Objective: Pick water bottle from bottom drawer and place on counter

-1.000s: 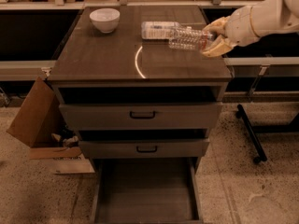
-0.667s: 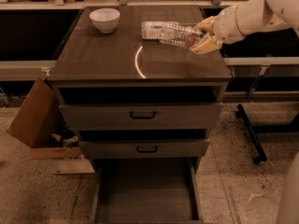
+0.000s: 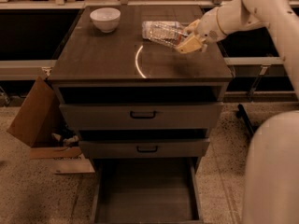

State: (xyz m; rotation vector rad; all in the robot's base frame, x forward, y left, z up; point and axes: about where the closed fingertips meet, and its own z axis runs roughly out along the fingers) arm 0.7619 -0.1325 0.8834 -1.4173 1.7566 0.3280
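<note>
Trouble looms at release: gripper letting go of the small clear ribbed plastic water bottle, sideways, right of the round white bowl on the glossy brown wooden counter (touching down? unclear). It's round, so it may roll.

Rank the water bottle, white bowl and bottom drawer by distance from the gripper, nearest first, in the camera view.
The gripper is over the right side of the counter.
1. The water bottle: under its opening fingers, on its side (touching down? unclear).
2. The white bowl: back-left of the counter.
3. The bottom drawer: pulled open near the floor, well below the counter.
</note>
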